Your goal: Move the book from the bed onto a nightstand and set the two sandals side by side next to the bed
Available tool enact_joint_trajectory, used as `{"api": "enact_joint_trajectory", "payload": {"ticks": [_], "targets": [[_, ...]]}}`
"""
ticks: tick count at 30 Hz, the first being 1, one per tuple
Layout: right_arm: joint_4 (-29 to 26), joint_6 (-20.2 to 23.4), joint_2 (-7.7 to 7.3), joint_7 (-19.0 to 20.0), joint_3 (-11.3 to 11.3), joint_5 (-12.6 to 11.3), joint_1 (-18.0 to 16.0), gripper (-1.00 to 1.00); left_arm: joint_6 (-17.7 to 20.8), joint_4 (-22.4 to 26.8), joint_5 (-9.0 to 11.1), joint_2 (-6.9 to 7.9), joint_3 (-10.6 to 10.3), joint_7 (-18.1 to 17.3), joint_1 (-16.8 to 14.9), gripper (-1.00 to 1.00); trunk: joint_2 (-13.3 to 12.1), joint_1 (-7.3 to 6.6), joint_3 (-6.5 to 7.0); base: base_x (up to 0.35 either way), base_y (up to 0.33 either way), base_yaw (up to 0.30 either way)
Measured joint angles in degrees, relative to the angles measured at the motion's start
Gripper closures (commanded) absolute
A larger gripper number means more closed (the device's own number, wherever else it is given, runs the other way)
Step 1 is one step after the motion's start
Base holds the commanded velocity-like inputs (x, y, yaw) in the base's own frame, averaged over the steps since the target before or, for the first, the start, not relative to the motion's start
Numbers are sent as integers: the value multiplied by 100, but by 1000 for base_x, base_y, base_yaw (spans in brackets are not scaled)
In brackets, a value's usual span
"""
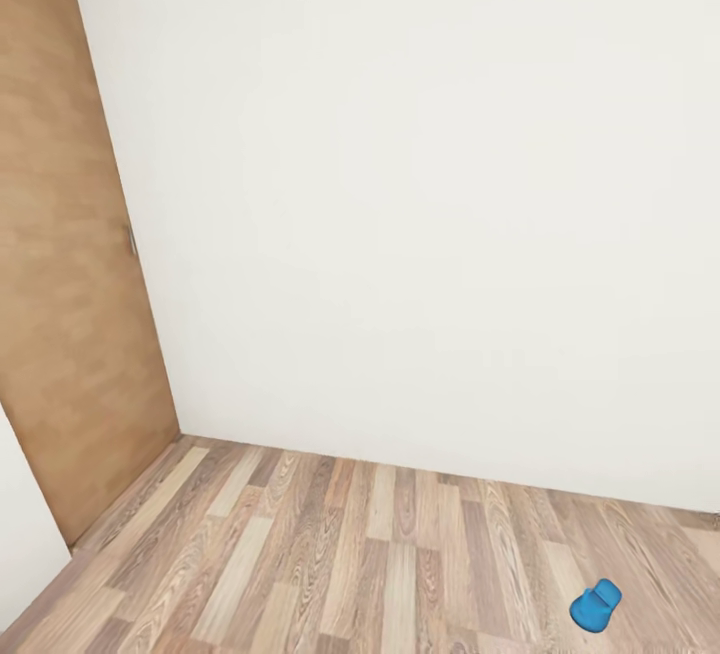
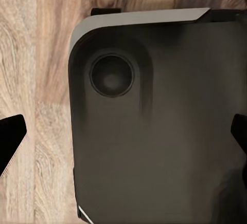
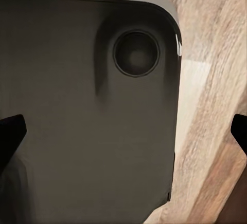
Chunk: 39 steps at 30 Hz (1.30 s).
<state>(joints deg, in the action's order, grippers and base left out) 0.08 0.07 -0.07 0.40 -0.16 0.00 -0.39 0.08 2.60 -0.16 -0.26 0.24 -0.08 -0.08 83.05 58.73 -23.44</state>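
One bright blue sandal lies on the wood-plank floor near the lower right corner of the head view, a short way out from the white wall. The book, the bed and the nightstand are out of view. My left gripper hangs open above the robot's dark base panel, its dark fingertips far apart with nothing between them. My right gripper is open in the same way over the dark base panel, and its fingertips hold nothing.
A plain brown door stands at the left, meeting the white wall in a corner ahead. Wood-plank floor stretches from the wall toward me.
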Motion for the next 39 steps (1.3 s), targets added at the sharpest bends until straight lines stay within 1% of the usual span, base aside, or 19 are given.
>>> {"api": "enact_joint_trajectory", "payload": {"ticks": [9,15,19,21,23,25,27,33,37,39], "targets": [[-3,1,-1,0,-34,-12,-1,-100,0,50,0,3,0,0,0,-100,0,0,41,0,0,-254],[-8,-1,-1,1,-39,-16,-1,-100,0,295,0,4,0,0,0,-100,0,0,67,0,0,-248],[-39,-6,-10,0,-56,-19,-1,-100,0,641,0,1,0,0,-1,-100,0,0,85,0,0,-234],[-67,-6,-23,1,-97,-28,0,-100,0,849,0,1,0,0,-1,-100,0,0,94,0,0,-219],[-123,-6,-36,3,-198,-52,-1,-100,3,1152,0,6,1,2,-1,-100,0,0,100,0,0,-201],[-398,-7,-43,5,-300,-70,-3,-100,10,1525,0,8,1,7,-1,-100,0,0,101,0,0,-151],[-613,-8,-45,4,-326,-71,-3,-100,17,1708,0,9,3,15,-1,-100,0,0,102,0,0,-84],[-1222,-51,-53,2,-352,-71,-3,-100,50,2226,-16,11,7,37,-2,-100,0,0,103,0,0,-22],[-1900,-60,-56,-21,-368,-55,-4,-100,61,2796,-29,17,5,45,-14,-100,0,0,104,0,0,-3],[-2105,-61,-56,-26,-372,-50,-3,-100,62,3101,-30,26,7,47,-16,-100,0,0,103,0,0,-1]]}}
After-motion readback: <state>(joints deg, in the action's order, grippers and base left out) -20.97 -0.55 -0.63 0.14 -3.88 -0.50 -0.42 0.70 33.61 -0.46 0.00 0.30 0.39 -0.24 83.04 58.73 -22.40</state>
